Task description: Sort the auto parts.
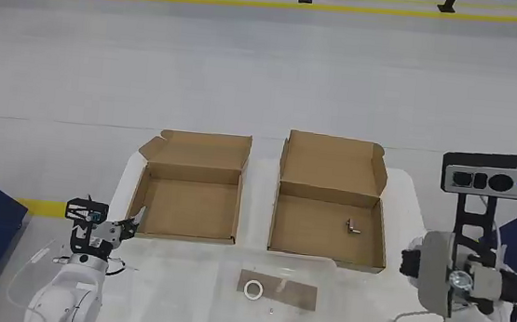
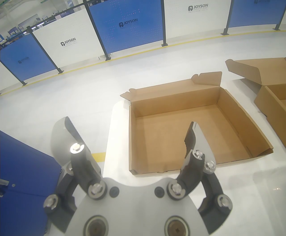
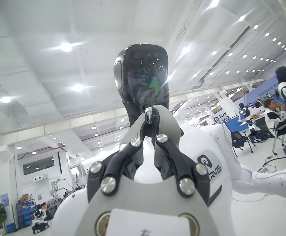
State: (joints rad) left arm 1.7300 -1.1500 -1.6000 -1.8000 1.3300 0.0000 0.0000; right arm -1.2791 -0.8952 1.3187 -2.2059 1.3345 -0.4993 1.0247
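Left gripper (image 2: 129, 125) at near corner of left cardboard box (image 2: 178, 138) on desk (image 2: 116, 145), jaws apart. Right gripper (image 3: 151, 114) tilted upward, jaws clamped on small threaded bolt (image 3: 148, 110).

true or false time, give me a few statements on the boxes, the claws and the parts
1. The left box holds a part. False: it is empty.
2. A small metal part lies in the right box. True.
3. The left claw is open. True.
4. The right claw is open and empty. False: it is shut on a small screw.
5. A white ring lies in the clear tray. True.
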